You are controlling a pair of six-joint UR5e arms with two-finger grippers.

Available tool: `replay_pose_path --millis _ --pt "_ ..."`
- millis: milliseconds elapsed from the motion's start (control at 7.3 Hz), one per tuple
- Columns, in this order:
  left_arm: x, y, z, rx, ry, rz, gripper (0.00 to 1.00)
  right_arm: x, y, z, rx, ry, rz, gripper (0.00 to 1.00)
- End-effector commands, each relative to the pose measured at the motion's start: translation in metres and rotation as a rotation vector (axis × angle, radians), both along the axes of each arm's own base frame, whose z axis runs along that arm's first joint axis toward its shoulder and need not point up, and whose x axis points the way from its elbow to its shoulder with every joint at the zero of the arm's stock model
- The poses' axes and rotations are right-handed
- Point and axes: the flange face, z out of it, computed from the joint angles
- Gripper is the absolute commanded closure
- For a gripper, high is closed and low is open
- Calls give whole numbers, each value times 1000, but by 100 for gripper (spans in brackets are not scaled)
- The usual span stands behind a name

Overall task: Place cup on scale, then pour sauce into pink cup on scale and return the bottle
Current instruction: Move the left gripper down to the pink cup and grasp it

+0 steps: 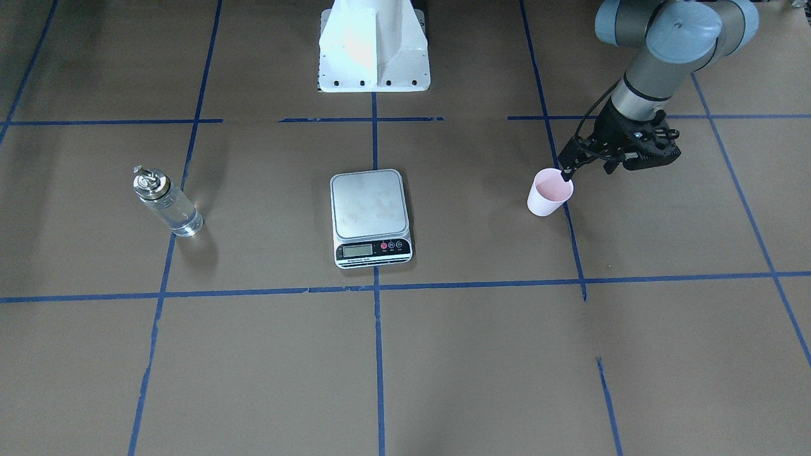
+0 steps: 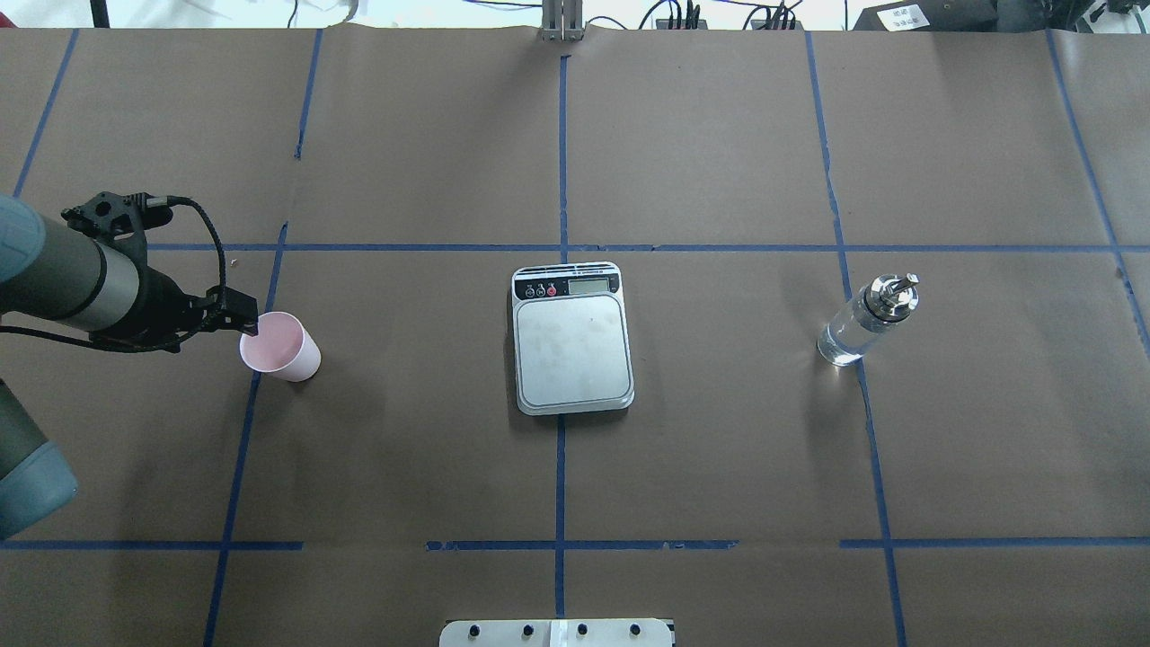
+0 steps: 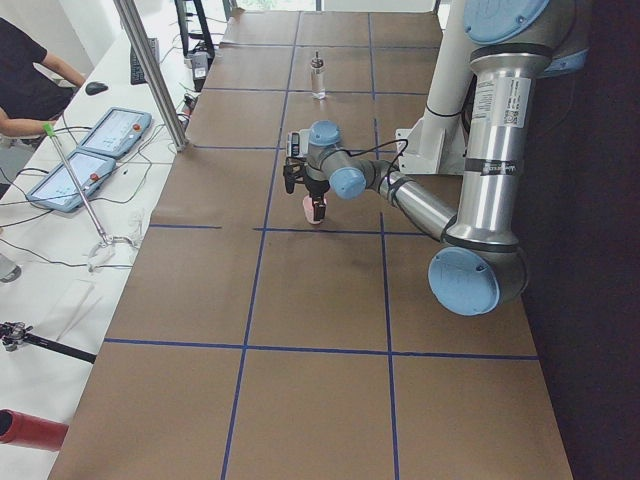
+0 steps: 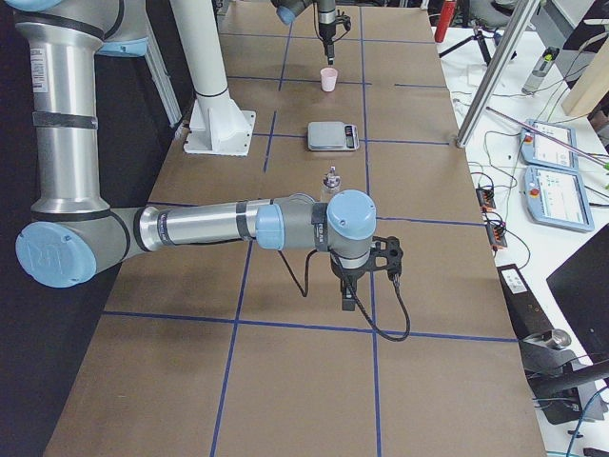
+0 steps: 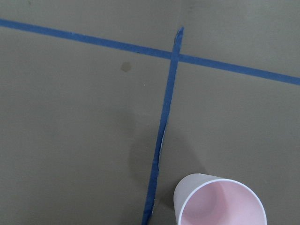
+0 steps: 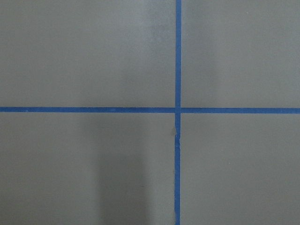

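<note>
Item 1. Cup: pale pink paper, pink inside, upright on the bench with its mouth up. It sits directly at the tip of the left tool, under and just ahead of it. The dark fingertips are at or just above the rim. They do not pinch the rim, but whether they rest against it cannot be told. They stand wide open. The left wrist view shows the cup low in the frame and no fingers.

Item 2. Scale: flat, with a silver platform that is bare and a black display strip. It is well apart from the left tool, out past the cup on the side away from the arm.

Item 3. Bottle: clear glass with a silver collar and spout, standing upright. It lies beyond the scale, the farthest item from the left tool.

Item 4. Right tool: seen only from the side camera, pointing down above the bench, with nothing seen in it. How far open it is cannot be told. The bottle stands some way beyond it, towards the scale.

Item 5. Tape: blue grid lines on brown paper. One line passes just beside the cup, and a crossing lies under the right tool.
</note>
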Motion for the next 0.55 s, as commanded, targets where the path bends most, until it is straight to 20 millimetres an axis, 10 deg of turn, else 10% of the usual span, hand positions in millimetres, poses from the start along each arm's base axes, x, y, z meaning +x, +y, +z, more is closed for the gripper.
replay_pose_path --millis 0,411 --pt "15 4 4 -5 -3 19 0 0 4 3 -5 5 -1 0" --pt "44 -15 10 -18 -21 29 2 1 -3 -5 10 7 1 0"
